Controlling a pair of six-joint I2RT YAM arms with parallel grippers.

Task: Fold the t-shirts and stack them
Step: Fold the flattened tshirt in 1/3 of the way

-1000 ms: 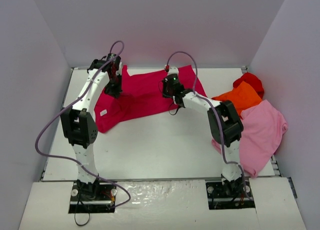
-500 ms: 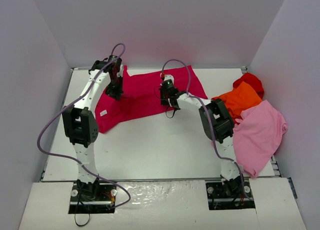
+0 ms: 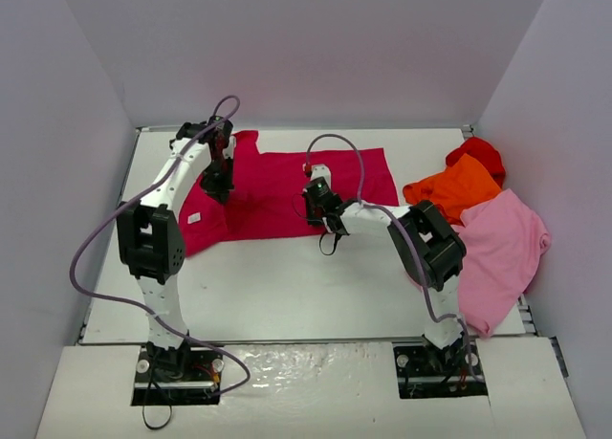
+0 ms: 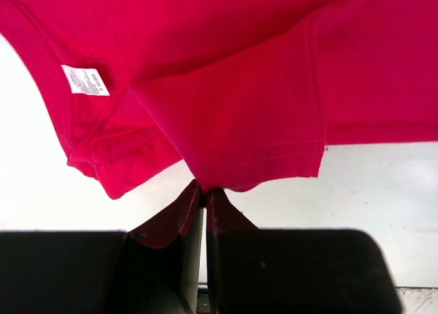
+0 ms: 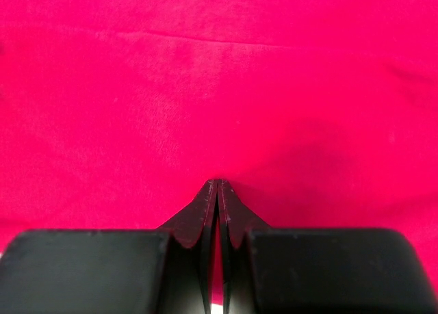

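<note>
Left gripper [image 4: 204, 189]: jaws closed to a thin slit, pinching the crimson shirt [image 3: 277, 186] just below a sleeve hem [image 4: 274, 157] that has two stitch lines. Bare white table [image 3: 287, 286] shows on both sides of these tips. The back wall is near beyond the gripper and the left wall stands off to its left. Right gripper [image 5: 217, 182]: jaws fully closed, with the tips sunk into a shallow dimple of the same shirt. Crimson cloth fills everything ahead of it and to either side. Nearer than both grippers the table lies open. Well off to the right of the right gripper, at the table's right edge, the orange shirt [image 3: 459, 186], red shirt [image 3: 478, 155] and pink shirt [image 3: 497, 248] lie heaped, touching one another. The crimson shirt spans from one gripper to the other and past the right one, mostly flat with soft creases. It is bunched and doubled over near the left gripper, with a white label [image 4: 85, 80] showing ahead-left of the tips.
</note>
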